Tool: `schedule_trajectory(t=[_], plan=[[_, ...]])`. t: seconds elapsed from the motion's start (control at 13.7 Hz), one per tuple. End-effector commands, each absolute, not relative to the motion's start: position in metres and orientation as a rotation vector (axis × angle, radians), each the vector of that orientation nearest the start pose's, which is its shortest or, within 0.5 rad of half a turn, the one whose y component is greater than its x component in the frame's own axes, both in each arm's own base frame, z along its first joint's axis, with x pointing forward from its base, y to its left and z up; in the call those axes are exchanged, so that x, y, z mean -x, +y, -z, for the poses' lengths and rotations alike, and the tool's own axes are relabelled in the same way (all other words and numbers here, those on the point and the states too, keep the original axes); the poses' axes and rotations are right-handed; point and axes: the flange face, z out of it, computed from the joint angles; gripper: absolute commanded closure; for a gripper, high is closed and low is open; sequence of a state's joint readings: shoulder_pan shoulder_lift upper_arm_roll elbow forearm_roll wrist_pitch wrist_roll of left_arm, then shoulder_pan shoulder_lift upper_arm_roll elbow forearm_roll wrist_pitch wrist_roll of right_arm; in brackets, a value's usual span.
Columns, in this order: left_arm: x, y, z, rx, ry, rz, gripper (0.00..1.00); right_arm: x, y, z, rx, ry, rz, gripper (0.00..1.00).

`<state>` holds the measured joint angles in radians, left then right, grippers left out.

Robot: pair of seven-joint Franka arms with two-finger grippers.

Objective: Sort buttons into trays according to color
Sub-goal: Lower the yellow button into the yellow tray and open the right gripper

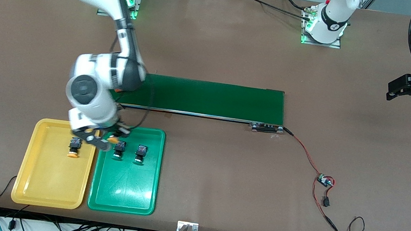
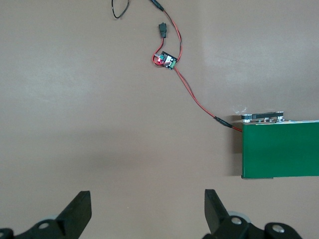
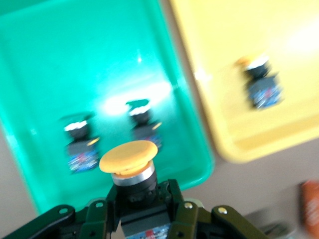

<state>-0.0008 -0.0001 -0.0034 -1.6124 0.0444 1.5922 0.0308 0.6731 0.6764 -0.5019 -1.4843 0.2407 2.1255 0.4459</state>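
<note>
My right gripper [image 1: 100, 137] is shut on a yellow-capped button [image 3: 128, 158] and holds it over the adjoining edges of the yellow tray [image 1: 48, 178] and the green tray [image 1: 124, 188], at their end farther from the front camera. A second yellow-capped button [image 1: 75, 147] lies in the yellow tray. Two green-capped buttons [image 1: 119, 149] [image 1: 140, 153] lie side by side in the green tray. The right wrist view shows the green tray [image 3: 75, 64] with both green buttons [image 3: 79, 144] [image 3: 142, 119] and the yellow tray [image 3: 224, 40] with its button [image 3: 261, 84]. My left gripper [image 1: 397, 89] is open and empty [image 2: 148, 206] over bare table, waiting.
A long dark-green conveyor belt [image 1: 207, 98] lies mid-table, just beyond the trays from the front camera; its end shows in the left wrist view [image 2: 281, 149]. A small circuit board [image 1: 325, 181] with red and black wires lies toward the left arm's end.
</note>
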Motion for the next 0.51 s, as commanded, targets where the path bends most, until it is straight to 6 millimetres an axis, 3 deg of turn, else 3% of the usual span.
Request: schedule_trajectory(t=[0.0, 0.22, 0.44], plan=[[-0.554, 0.003, -0.613, 3.093, 0.077, -0.035, 0.00, -0.699, 0.156, -0.313, 3.207, 0.397, 0.062, 0.84], [-0.554, 0.003, -0.613, 3.093, 0.077, -0.035, 0.00, -0.710, 0.083, -0.310, 3.222, 0.361, 0.013, 0.83], [-0.554, 0.003, -0.614, 3.093, 0.077, -0.032, 0.00, -0.716, 0.020, -0.284, 3.253, 0.320, -0.033, 0.83]])
